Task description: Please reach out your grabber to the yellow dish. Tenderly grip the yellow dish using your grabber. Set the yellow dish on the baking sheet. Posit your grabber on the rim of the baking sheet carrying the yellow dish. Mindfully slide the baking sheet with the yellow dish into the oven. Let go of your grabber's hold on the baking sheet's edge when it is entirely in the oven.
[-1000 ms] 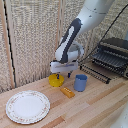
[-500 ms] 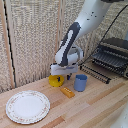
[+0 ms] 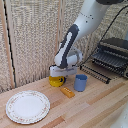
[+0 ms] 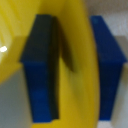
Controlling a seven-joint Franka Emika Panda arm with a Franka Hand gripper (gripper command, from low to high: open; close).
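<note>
1. Nearest, at the exterior view's left, a white patterned plate (image 3: 27, 106) lies flat on the wooden desk (image 3: 100, 107), well apart from the work and probably not involved.
2. Farther in, an orange-yellow block (image 3: 67, 92) lies just beside a blue cup (image 3: 80, 82); both stand close to the bowl, so the lift calls for care.
3. Behind them the yellow dish (image 3: 56, 81) sits on the desk, not yet on the baking sheet (image 3: 97, 71).
4. The grabber (image 4: 75, 67) straddles the dish's rim: one of the fingers (image 4: 42, 70) is inside and the other outside, nearly closed on the wall, seemingly gripping it for the carry.
5. Farthest right, the oven (image 3: 114, 54) stands with the sheet drawn out in front, ready to receive the dish.
6. No readable writing or brand shows anywhere.
</note>
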